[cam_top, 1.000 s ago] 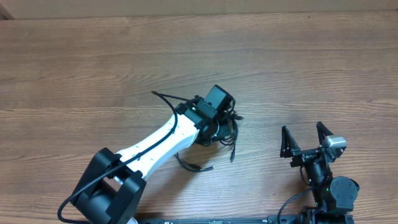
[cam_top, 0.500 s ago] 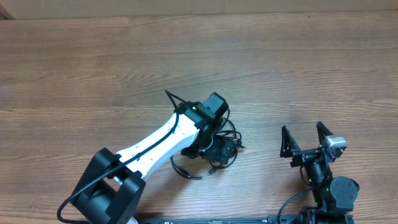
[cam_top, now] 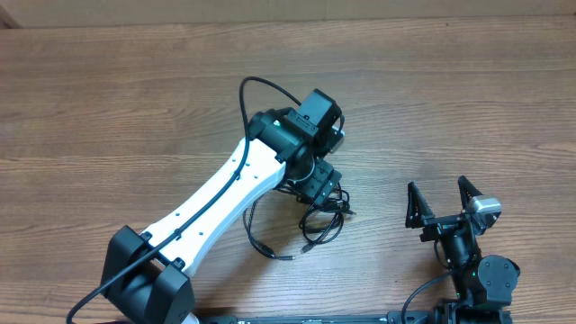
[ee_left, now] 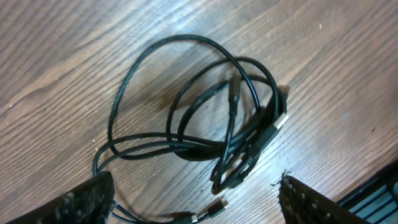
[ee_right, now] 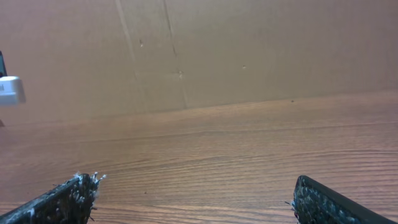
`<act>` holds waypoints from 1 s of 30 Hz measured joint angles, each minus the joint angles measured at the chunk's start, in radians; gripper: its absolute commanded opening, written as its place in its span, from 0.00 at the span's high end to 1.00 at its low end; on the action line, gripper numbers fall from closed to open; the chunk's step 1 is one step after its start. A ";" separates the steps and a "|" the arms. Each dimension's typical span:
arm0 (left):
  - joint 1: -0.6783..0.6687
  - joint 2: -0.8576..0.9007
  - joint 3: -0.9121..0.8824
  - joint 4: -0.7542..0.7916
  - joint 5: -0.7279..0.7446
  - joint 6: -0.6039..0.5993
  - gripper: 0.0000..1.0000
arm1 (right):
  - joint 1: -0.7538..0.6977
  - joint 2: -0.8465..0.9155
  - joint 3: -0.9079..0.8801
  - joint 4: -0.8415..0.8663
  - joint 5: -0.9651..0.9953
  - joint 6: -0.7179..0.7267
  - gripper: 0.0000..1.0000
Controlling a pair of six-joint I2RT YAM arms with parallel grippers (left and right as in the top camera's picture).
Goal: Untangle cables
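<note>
**Overhead.** Noted left gripper (cam_top: 319,184) near centre of table (cam_top: 108,90), aimed down. Cannot tell finger spread from here. Found cables (cam_top: 322,220) as one loose black tangle at 6 o'clock from that gripper. Upper loops do not touch it but lie beneath. Traced one strand out toward 7 o'clock, ending in a small plug (cam_top: 286,256) flat on the wood. Logged right gripper (cam_top: 438,187) at 3 o'clock from the tangle, well apart from it, spread wide and gripping nothing.

**Left wrist.** Saw both fingers (ee_left: 87,202) far apart at the bottom corners, clamped on nothing. Placed cables (ee_left: 267,134) at 12 o'clock from the fingers, lying on the wood in overlapping loops. Marked densest crossing toward 1 o'clock, with a plug end there. Followed one strand down to just beside the finger at picture left; no contact.

**Right wrist.** Saw fingers (ee_right: 56,202) spread at the bottom corners over wood grain. Noted brown cardboard wall (ee_right: 249,50) at 12 o'clock. Caught small white object (ee_right: 9,90) at the 9 o'clock edge, identity unclear.
</note>
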 measured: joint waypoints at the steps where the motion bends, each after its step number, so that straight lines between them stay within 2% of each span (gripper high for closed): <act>1: -0.002 0.000 -0.005 0.004 0.000 0.006 0.18 | 0.000 0.000 0.000 0.000 0.000 -0.001 0.00; 9: -0.004 0.000 -0.183 0.151 0.120 0.060 0.21 | 0.000 0.000 0.000 0.000 0.000 0.000 0.00; 12: -0.004 0.000 -0.218 0.162 0.155 0.060 0.18 | 0.000 0.000 0.000 0.000 0.000 -0.001 0.00; 14: -0.004 0.000 -0.222 0.162 0.169 0.051 0.11 | 0.000 0.000 0.000 0.000 0.000 -0.001 0.00; 18: -0.004 0.000 -0.222 0.162 0.183 0.007 0.10 | 0.000 0.000 0.000 0.000 0.000 0.000 0.00; 21: -0.004 0.000 -0.219 0.120 0.190 -0.026 0.00 | 0.000 0.000 0.000 0.000 0.000 0.000 0.00; 26: -0.004 0.002 -0.138 -0.034 0.190 -0.053 0.00 | 0.000 0.000 0.000 0.000 0.000 -0.001 0.00; 30: -0.004 0.002 -0.050 -0.073 0.190 -0.063 0.00 | 0.000 0.000 0.000 0.000 0.000 -0.001 0.00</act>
